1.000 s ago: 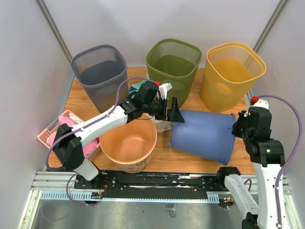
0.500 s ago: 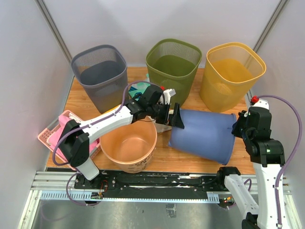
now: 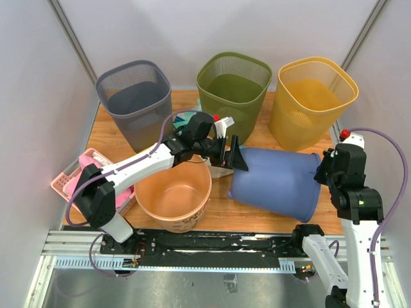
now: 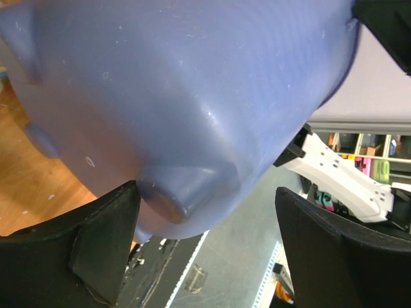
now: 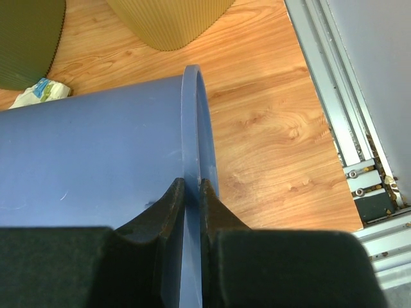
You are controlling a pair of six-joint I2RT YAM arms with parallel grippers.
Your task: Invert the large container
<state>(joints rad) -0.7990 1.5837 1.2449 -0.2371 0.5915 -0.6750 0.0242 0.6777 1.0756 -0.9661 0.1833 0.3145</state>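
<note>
The large blue container (image 3: 276, 183) lies on its side on the wooden table, its bottom to the left and its rim to the right. My right gripper (image 5: 191, 192) is shut on the rim (image 5: 192, 128) at the right end; in the top view it sits by the rim (image 3: 323, 168). My left gripper (image 3: 237, 156) is open at the container's bottom, its black fingers (image 4: 96, 244) either side of the rounded bottom edge (image 4: 186, 192), which fills the left wrist view.
An orange bucket (image 3: 172, 196) stands upright under the left arm. Grey (image 3: 135, 102), green (image 3: 232, 86) and yellow (image 3: 311, 96) mesh bins stand along the back. A pink basket (image 3: 74, 181) sits at the left edge. A small packet (image 5: 38, 93) lies by the green bin.
My left gripper has shifted a little around the container's bottom end. The container and the right gripper have hardly moved.
</note>
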